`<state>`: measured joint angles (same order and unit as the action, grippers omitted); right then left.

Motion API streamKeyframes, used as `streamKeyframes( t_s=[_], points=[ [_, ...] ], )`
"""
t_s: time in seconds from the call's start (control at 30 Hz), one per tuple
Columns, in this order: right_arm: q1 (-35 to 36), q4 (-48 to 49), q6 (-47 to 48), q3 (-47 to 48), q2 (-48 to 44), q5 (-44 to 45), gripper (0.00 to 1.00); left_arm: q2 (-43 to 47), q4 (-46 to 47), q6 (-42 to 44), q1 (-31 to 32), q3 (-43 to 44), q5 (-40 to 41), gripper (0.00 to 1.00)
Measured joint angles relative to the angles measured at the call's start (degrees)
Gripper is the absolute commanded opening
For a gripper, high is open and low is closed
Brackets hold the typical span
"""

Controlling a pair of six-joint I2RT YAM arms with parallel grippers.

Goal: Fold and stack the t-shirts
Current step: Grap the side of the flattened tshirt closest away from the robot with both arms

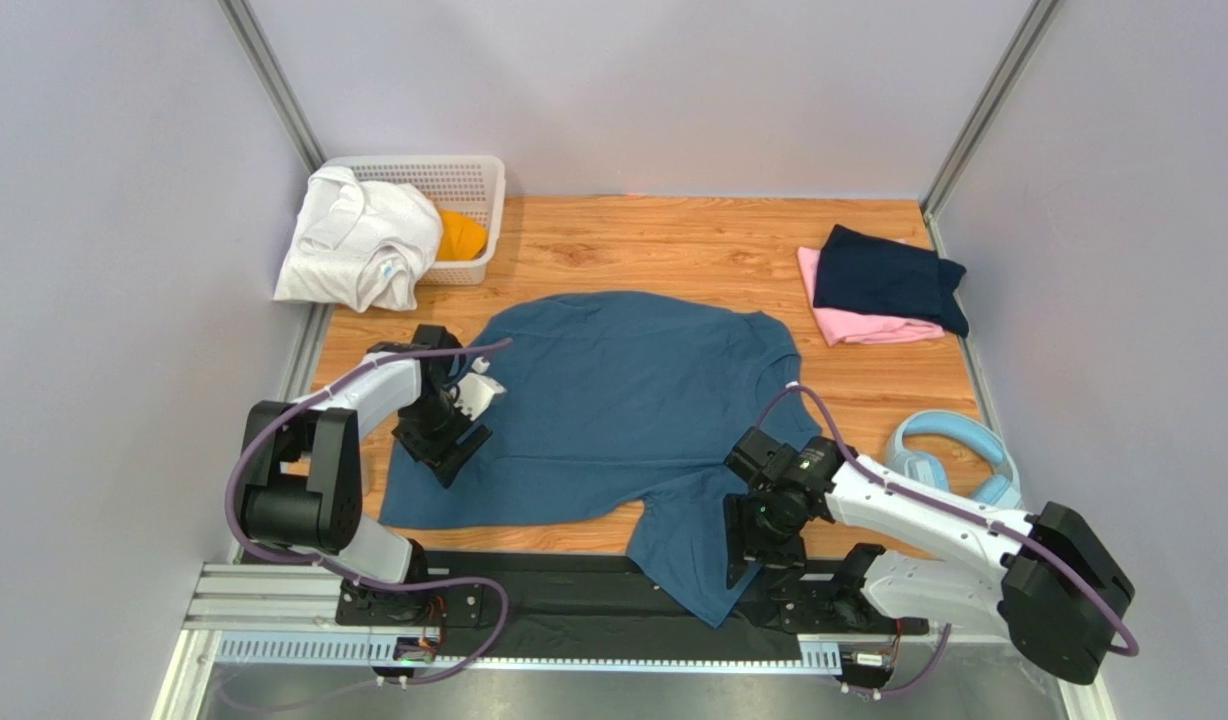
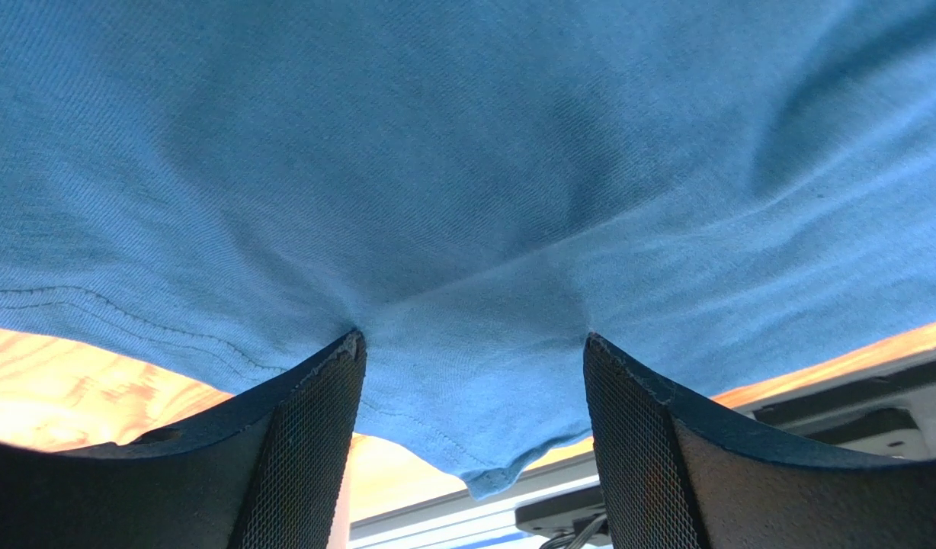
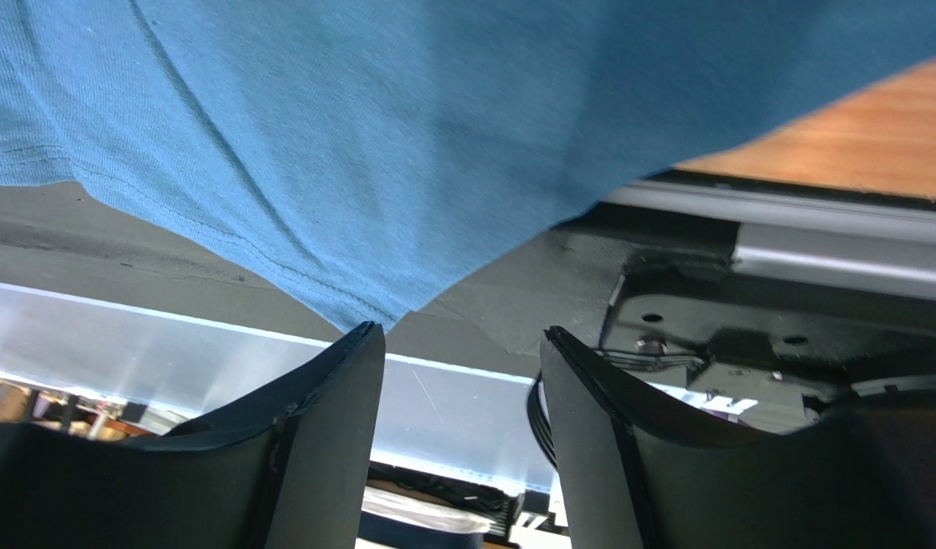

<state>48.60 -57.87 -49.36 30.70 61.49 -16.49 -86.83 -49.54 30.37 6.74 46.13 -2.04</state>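
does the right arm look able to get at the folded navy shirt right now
Probably yes: the right claw is closing but still half open, and mostly bare wood lies between it and the navy shirt; the headphones sit aside.

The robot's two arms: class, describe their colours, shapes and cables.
The left arm and right arm have white links with black joints, each with a purple cable. The left gripper and right gripper have two black curved fingers each, the left's inner faces finely meshed.

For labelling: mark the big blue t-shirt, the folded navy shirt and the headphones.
blue t-shirt (image 1: pixel 620 405): top view, middle of its body.
navy shirt (image 1: pixel 888 278): top view, centre of the folded cloth.
headphones (image 1: pixel 963 426): top view, on the headband.
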Motion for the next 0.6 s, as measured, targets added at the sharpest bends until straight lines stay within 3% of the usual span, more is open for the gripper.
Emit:
streamKeyframes(
  t_s=[0.47,0.6],
  points=[
    [0.8,7.2,2.6,-1.4,8.8,-2.6,0.49,-1.2,1.6,0.0,-0.5,0.2,2.6,0.78],
    [0.8,7.4,2.9,-1.4,10.3,-3.6,0.35,-1.7,1.4,0.0,-0.6,0.7,2.7,0.75]
  ],
)
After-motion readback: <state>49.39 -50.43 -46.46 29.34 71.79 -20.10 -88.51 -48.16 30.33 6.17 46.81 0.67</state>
